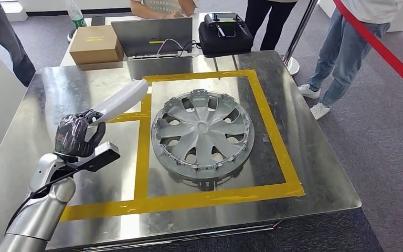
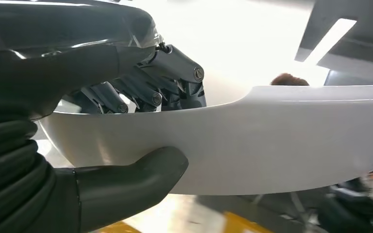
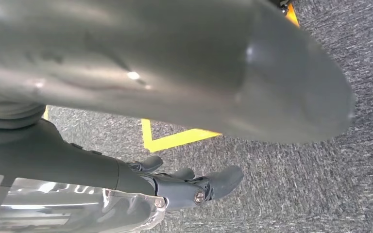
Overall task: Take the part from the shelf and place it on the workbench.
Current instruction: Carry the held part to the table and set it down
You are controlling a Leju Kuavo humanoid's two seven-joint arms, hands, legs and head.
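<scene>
The part (image 1: 122,101), a long white curved panel, is sitting in your left hand (image 1: 76,135), raised over the left side of the workbench (image 1: 57,89) and pointing away from you toward the yellow tape square (image 1: 270,128). In the left wrist view you are seeing the thumb (image 2: 141,177) pressing one face of the part (image 2: 272,141) while the darker fingers (image 2: 175,80) are wrapping over its opposite edge, so that hand is gripping it firmly. Moving right, a silver wheel cover (image 1: 203,132) is lying flat inside the taped square, well clear of the part's far tip. Beyond the bench, a cardboard box (image 1: 95,44), an open laptop (image 1: 152,37) and a black case (image 1: 225,34) are resting on a farther table, with people standing behind them and at the right. Your right hand (image 3: 189,187) is hanging over grey carpet, holding nothing, its fingers lying loosely apart.
</scene>
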